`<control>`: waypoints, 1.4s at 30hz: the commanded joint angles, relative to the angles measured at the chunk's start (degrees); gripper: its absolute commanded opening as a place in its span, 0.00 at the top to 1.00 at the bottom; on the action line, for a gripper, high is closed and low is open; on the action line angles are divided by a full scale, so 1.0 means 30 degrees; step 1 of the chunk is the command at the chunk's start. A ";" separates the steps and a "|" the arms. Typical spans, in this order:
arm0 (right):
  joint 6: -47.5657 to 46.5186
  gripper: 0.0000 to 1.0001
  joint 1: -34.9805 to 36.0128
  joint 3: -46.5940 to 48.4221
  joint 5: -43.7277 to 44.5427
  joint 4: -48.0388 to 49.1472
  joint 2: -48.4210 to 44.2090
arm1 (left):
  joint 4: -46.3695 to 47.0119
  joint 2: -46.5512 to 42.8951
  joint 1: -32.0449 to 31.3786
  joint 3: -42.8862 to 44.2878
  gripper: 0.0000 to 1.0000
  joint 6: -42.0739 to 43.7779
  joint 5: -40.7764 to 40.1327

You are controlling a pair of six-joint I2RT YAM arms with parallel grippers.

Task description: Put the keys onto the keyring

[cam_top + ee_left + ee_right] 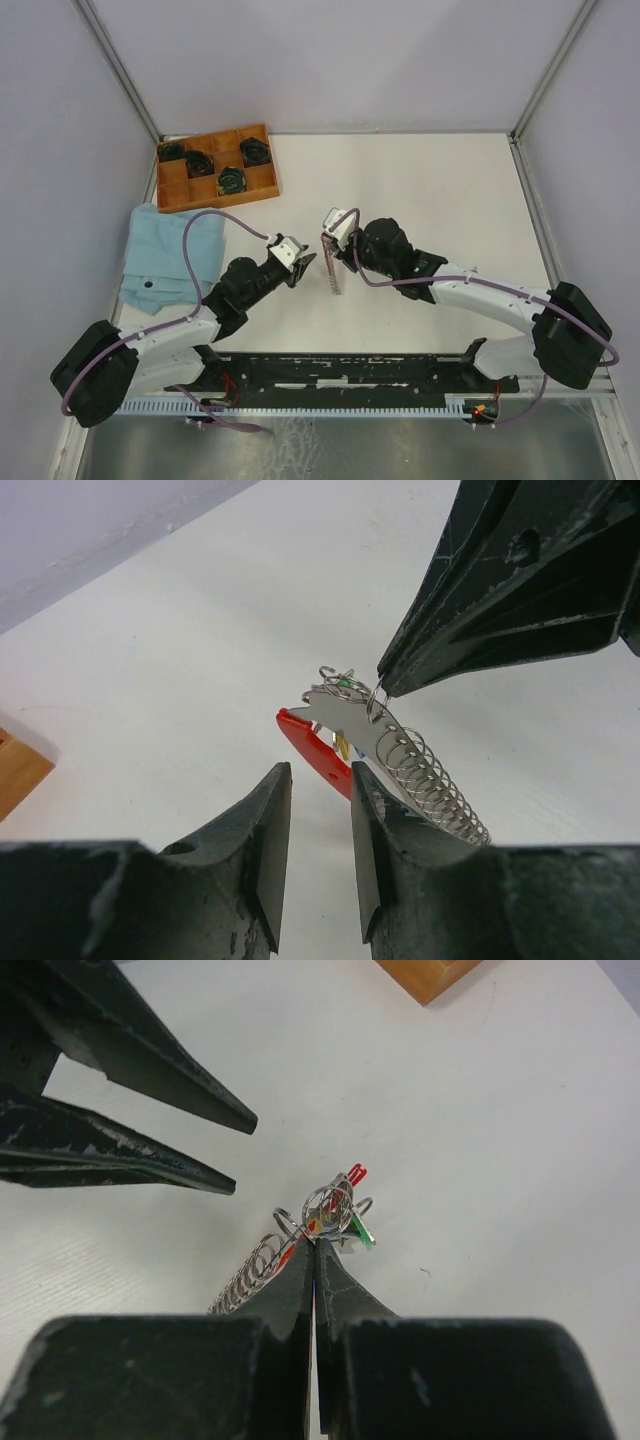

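The keyring [328,1208] hangs above the table, and my right gripper [315,1247] is shut on its small metal ring. A red loop strap [312,752] and a coiled silver chain [432,782] hang from the ring. A silver key blade [345,720] and a green key head [361,1233] sit bunched at the ring. My left gripper [320,777] is open just short of the red strap, with nothing between its fingers. From above, the left gripper [304,263] and the right gripper [329,240] meet at mid-table, with the chain [333,272] dangling between them.
A wooden compartment tray [220,200] holding dark round coils stands at the back left. A light blue cloth [165,255] lies behind the left arm. The tray's corner shows in the left wrist view [15,770] and in the right wrist view [425,975].
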 commanded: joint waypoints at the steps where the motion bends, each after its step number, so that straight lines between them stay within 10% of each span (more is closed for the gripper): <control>1: -0.1414 0.99 -0.0089 -0.0016 -0.1144 0.0928 -0.1032 | 0.0155 -0.0327 0.1678 0.0421 0.62 0.0218 0.5284; 42: -0.4097 0.99 -0.0224 -0.0077 -0.5250 -0.0817 -0.1519 | -0.1688 0.0906 0.3411 0.1793 0.78 0.2375 1.3365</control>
